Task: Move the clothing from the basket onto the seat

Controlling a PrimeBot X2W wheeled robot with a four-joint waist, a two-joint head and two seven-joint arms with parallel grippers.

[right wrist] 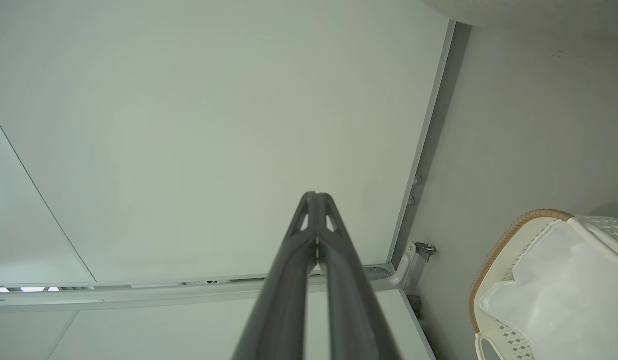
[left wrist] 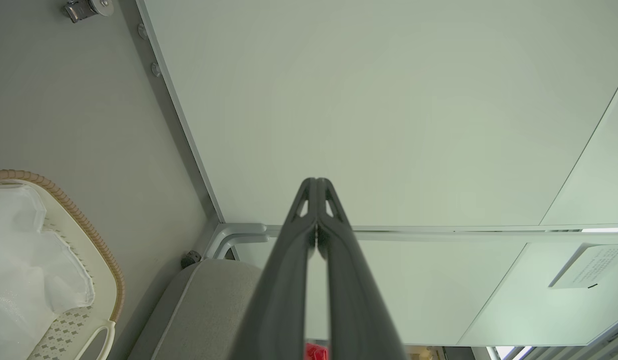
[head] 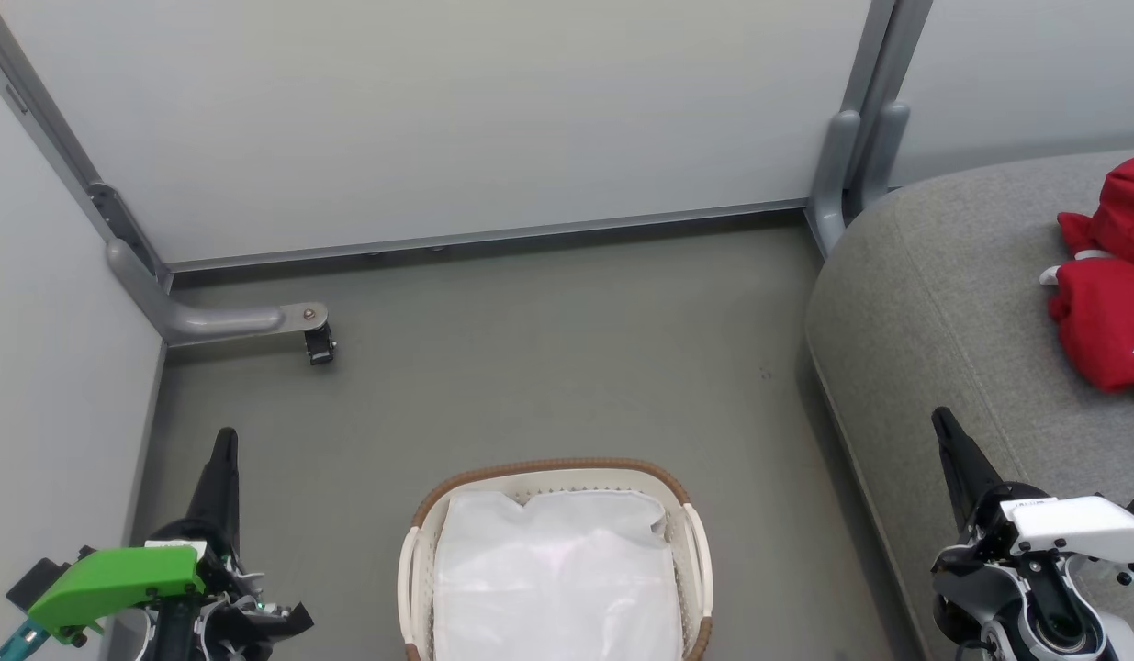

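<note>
Well, left claw (head: 225,439) and right claw (head: 941,419) are closed, empty; reaching into the bottom-centre basket (head: 553,465) would likely snag the liner (head: 553,569)

Nothing legible anywhere.
On the wall panel (left wrist: 489,290), at the right of the left wrist view, a pale sheet (left wrist: 586,265) with several lines of fine print, too small and too slanted to read. On the red clothing (head: 1108,321), lying on the seat (head: 943,303) at the right of the head view, a scrap of black-and-white lettering cut off by the picture's edge, with no letter to be made out. On the white cover (head: 1072,523) of the right arm, near right in the head view, a tiny dark marking, too small to read.
</note>
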